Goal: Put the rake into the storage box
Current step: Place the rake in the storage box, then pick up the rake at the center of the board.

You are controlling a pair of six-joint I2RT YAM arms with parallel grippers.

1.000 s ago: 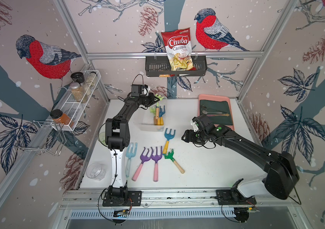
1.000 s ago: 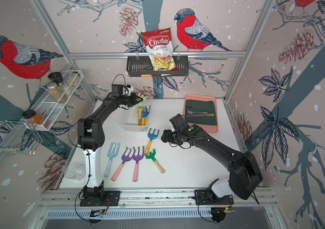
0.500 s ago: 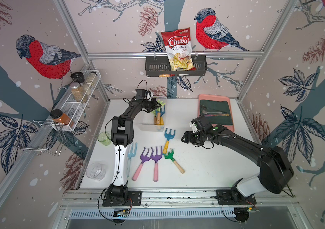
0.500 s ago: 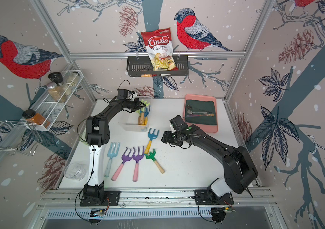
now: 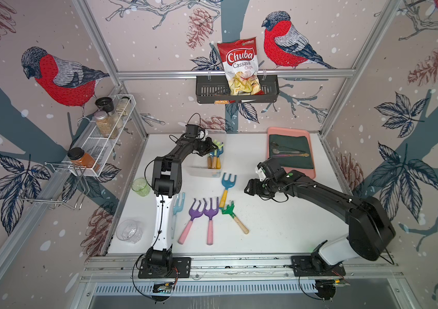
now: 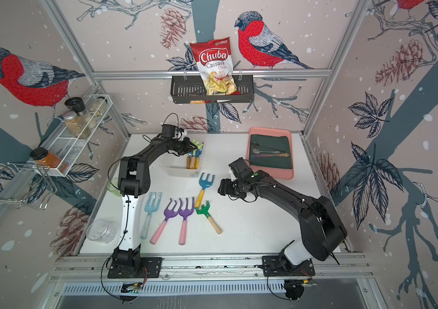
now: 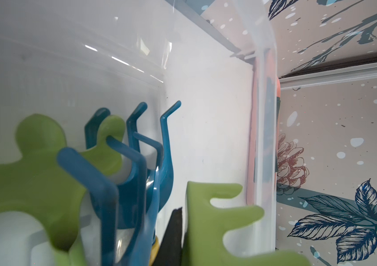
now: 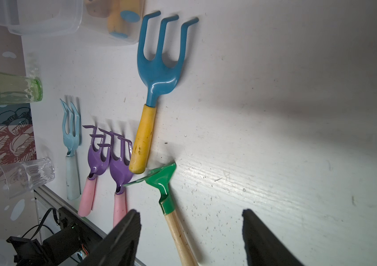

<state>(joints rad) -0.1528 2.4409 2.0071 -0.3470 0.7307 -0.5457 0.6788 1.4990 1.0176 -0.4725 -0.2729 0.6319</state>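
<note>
- Main risk: tangling the pale green plastic rake head in the tines of the blue metal rakes already standing in the clear rectangular plastic storage box. Likely cause: letting go with prongs interlocked, packed this tight.
- Second risk: tipping out over the clear rim. Green prongs sit right against that wall, lower right of the left wrist frame.
- Third risk: dragging or tilting the light tub on pull-out, if a finger catches a tine.
- Left gripper: upper centre of both top views, at the far end of the box, right at the green head. Nearly closed; cannot tell whether clamped on the rake; only a black finger sliver visible beside the head.
- Right gripper: wide open, empty, hovering over the white table, right of centre in the top views, well apart from the box.
- Below it, at the bottom of the right wrist frame: wooden handle of a dark green rake, untouched.
</note>
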